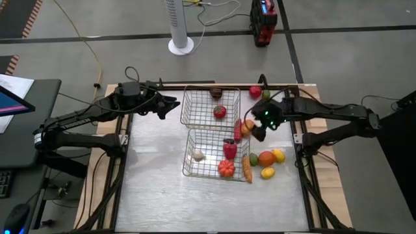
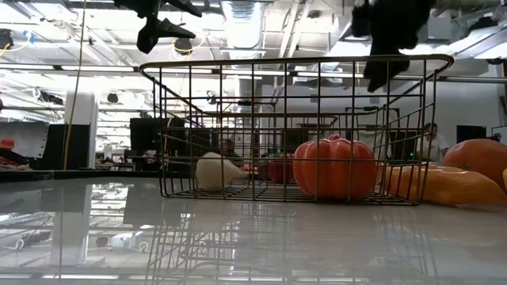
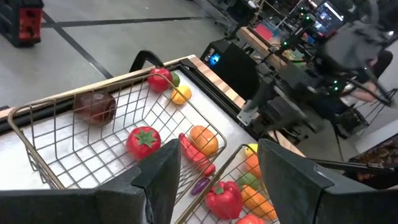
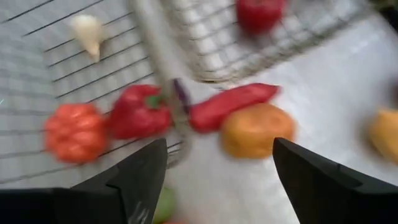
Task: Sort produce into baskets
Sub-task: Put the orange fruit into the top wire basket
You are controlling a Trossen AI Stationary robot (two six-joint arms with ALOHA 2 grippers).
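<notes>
From the low camera the far basket (image 1: 210, 106) is mostly hidden behind the near basket (image 1: 215, 155), and the right gripper (image 1: 260, 132) shows only as a dark shape. That gripper hangs, fingers spread and empty, over loose produce beside the baskets: a red chili (image 4: 232, 102) and an orange fruit (image 4: 257, 129). The left gripper (image 1: 170, 105), also spread, hovers beside the far basket holding a tomato (image 3: 143, 139).

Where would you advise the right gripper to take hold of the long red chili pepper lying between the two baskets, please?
Probably across its middle, from straight above. The red chili pepper lies flat on the table beside the orange fruit, its thin end near the baskets' wire rims. It is long and narrow, so the fingers should close across its short width. The right gripper hangs open well above it.
</notes>
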